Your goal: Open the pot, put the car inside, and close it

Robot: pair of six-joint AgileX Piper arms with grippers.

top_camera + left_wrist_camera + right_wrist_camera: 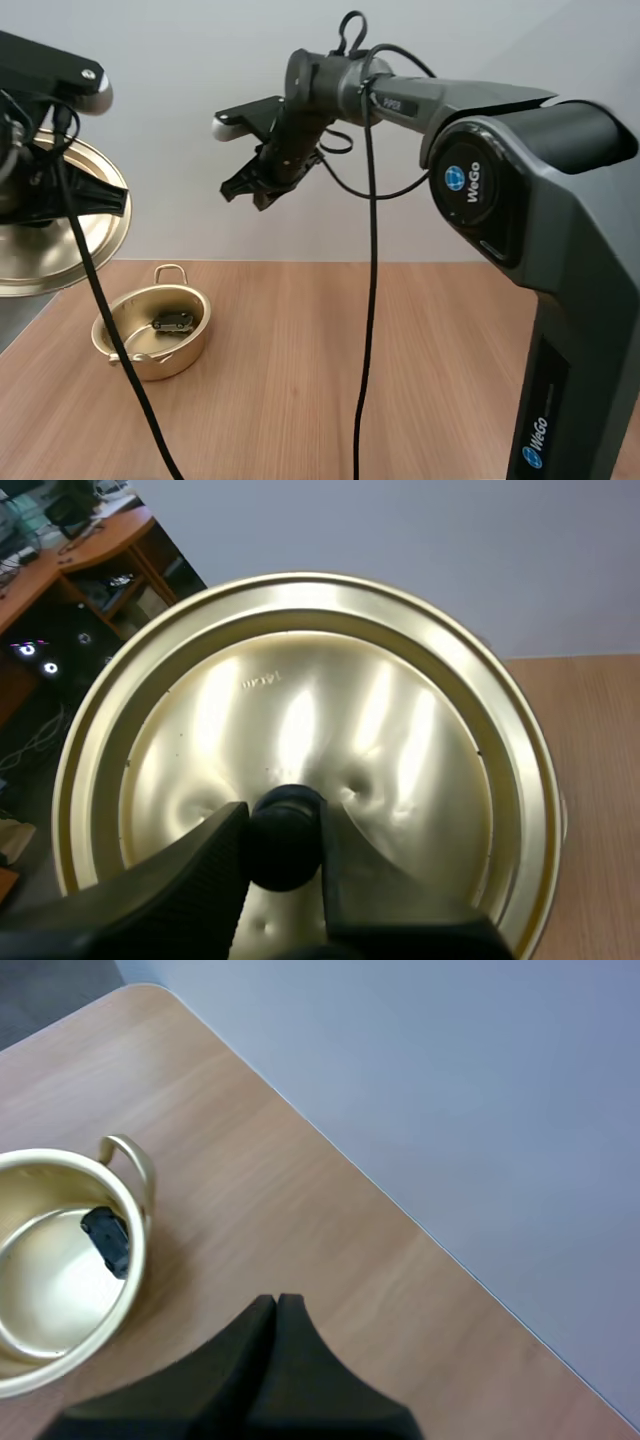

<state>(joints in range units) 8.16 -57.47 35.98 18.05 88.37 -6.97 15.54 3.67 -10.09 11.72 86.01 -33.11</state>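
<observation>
**High view: holding the lid (35, 262) aloft, left of the open pot (165, 360), with the car (173, 322) lying inside**

Clamping the left gripper (283, 818) on the lid's round black knob (285, 848), one ribbed finger pressing each side of it, as seen in the left wrist view. Carrying the gold lid tilted up nearly on edge, its knob side turned toward the gripper.

Hanging the lid in the air up and to the left of the pot in the high view, well above the wooden table (350, 350) and apart from the pot's rim, not covering the pot at all. Leaving the pot uncovered and upright on the left part of the table, with the small dark car resting on its floor, toward the side of the raised loop handle (170, 270). Lying well below the lid and to its right, touching neither the lid nor the left gripper.

Poising the right gripper (245, 190) high over the table, up and to the right of the pot and well apart from the car. Pressing its two fingers together into one dark wedge, gripping nothing, in the right wrist view. Looking down past that wedge onto bare wood just beside the pot, with the car (107, 1238) showing against the pot's inner wall near the handle.
</observation>
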